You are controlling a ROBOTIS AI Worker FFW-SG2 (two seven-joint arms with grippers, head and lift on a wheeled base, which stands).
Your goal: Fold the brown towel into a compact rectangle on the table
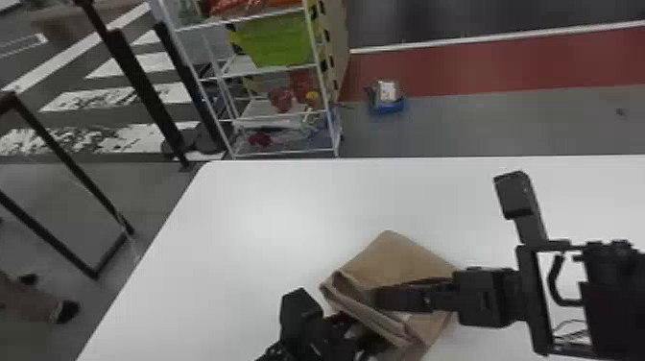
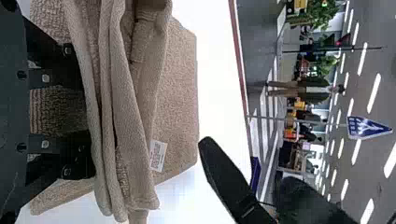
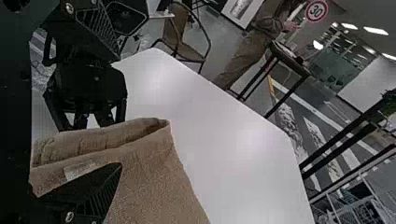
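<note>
The brown towel [image 1: 398,259], partly folded, lies near the table's front with layered folds along its left side. My left gripper [image 1: 357,331] is at its near left edge, and my right gripper [image 1: 384,300] is over its middle. Seen from the left wrist, my left gripper [image 2: 88,119] has its fingers apart at the towel [image 2: 177,93], their tips hidden by the folds; a white tag shows. In the right wrist view my right gripper [image 3: 116,114] is wide open, with the lower finger under a fold of the towel [image 3: 154,163].
The white table [image 1: 268,216] extends beyond and to the left of the towel. Behind it stands a wire shelf [image 1: 278,115] with a green bin [image 1: 278,41]. A blue object [image 1: 386,98] rests on the floor. A chair [image 3: 184,39] is near the table in the right wrist view.
</note>
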